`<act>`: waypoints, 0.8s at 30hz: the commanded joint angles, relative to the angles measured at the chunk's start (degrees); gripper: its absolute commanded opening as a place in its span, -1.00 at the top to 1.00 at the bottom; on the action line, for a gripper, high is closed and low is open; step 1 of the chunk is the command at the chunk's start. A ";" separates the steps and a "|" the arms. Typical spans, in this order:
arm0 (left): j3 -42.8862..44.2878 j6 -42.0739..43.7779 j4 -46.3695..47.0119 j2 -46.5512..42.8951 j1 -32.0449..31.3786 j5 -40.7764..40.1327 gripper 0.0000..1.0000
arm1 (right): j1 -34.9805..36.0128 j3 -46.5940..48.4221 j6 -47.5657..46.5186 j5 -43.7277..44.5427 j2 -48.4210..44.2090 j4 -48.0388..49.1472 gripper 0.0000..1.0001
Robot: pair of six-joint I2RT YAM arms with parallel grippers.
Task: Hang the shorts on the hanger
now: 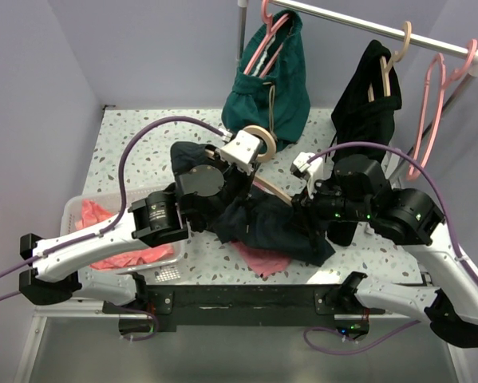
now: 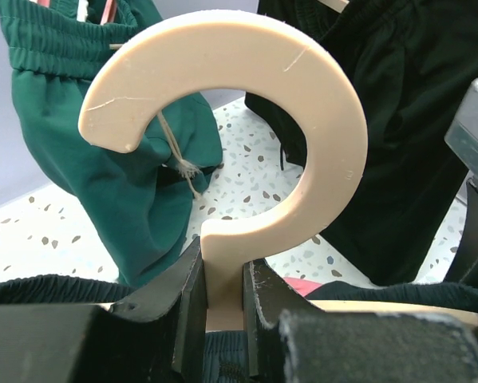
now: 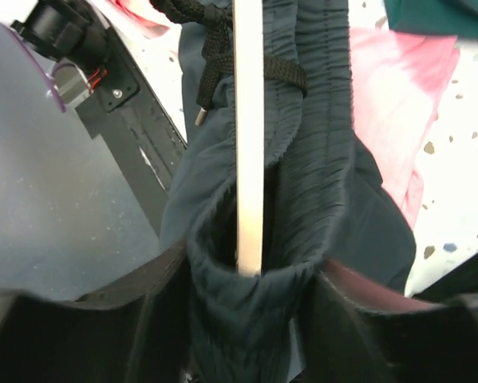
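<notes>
The beige hanger (image 1: 263, 143) is held above the table's middle. My left gripper (image 1: 240, 152) is shut on its neck just below the hook, with the hook (image 2: 302, 104) rising above the fingers (image 2: 187, 303). The dark navy shorts (image 1: 262, 227) are draped along the hanger's arm toward the right. In the right wrist view the hanger arm (image 3: 249, 120) runs inside the gathered waistband (image 3: 322, 159). My right gripper (image 3: 250, 311) is closing on the waistband's end, over the tip of the arm; it also shows in the top view (image 1: 304, 201).
A rail (image 1: 366, 22) at the back holds a teal garment (image 1: 272, 84) on a pink hanger, a black garment (image 1: 368, 100) on a tan hanger, and an empty pink hanger (image 1: 430, 120). A clear basket (image 1: 73, 209) with pink cloth stands left. Pink cloth (image 1: 262, 260) lies under the shorts.
</notes>
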 commanded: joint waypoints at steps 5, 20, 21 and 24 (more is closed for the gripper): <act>2.51 -1.60 5.79 0.65 -0.35 2.68 0.83 | 0.33 1.29 1.85 5.40 -2.39 1.76 1.00; 9.46 -2.39 -0.98 -3.12 -0.35 7.08 -1.00 | 0.41 6.30 3.61 3.91 -7.49 -3.51 1.00; 9.63 -2.65 -0.98 -3.82 -0.35 7.69 -1.00 | 0.41 6.91 4.14 4.00 -7.49 -4.47 1.00; 9.99 -2.92 -0.02 -6.81 -0.35 9.35 -1.00 | 0.41 9.03 5.01 4.44 -7.84 -6.32 1.00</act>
